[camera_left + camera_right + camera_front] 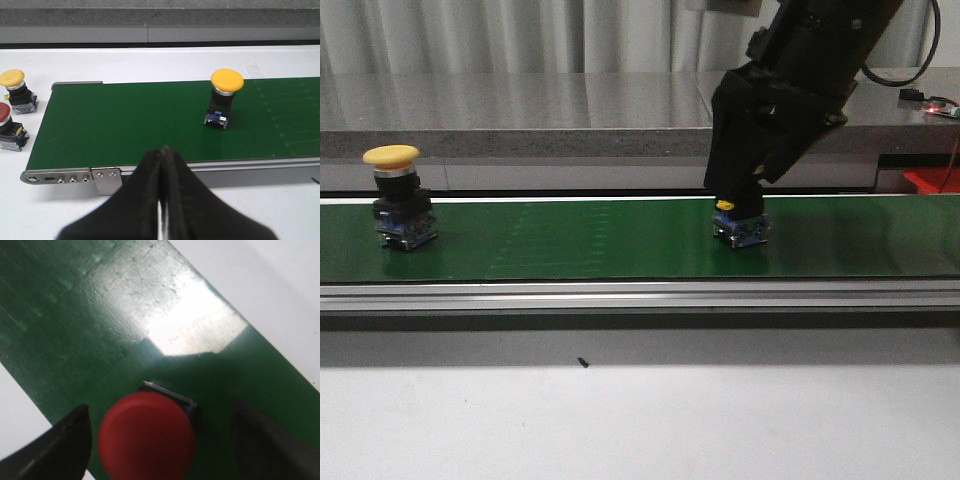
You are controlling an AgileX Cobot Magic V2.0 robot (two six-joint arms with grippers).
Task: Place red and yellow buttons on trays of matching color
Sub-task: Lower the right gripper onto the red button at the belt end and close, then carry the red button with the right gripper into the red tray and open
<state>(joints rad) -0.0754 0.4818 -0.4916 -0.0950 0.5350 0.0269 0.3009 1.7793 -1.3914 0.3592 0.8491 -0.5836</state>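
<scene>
A red button (pixel 146 435) stands on the green belt (pixel 75 315) between the spread fingers of my right gripper (pixel 159 407), which is open; neither finger touches the cap. In the front view my right gripper (pixel 740 200) covers that button's cap, and only its blue base (pixel 741 230) shows. A yellow button (pixel 392 158) stands upright at the belt's left end, also seen as the yellow button (pixel 226 81) in the left wrist view. My left gripper (pixel 162 150) is shut on nothing, in front of the belt's near rail. The trays are out of view.
Off the belt's end, on the white table (pixel 150 65), stand another yellow button (pixel 12 80) and another red button (pixel 4 115). A metal rail (pixel 640 295) runs along the belt's near edge. A grey counter (pixel 520 110) lies behind the belt.
</scene>
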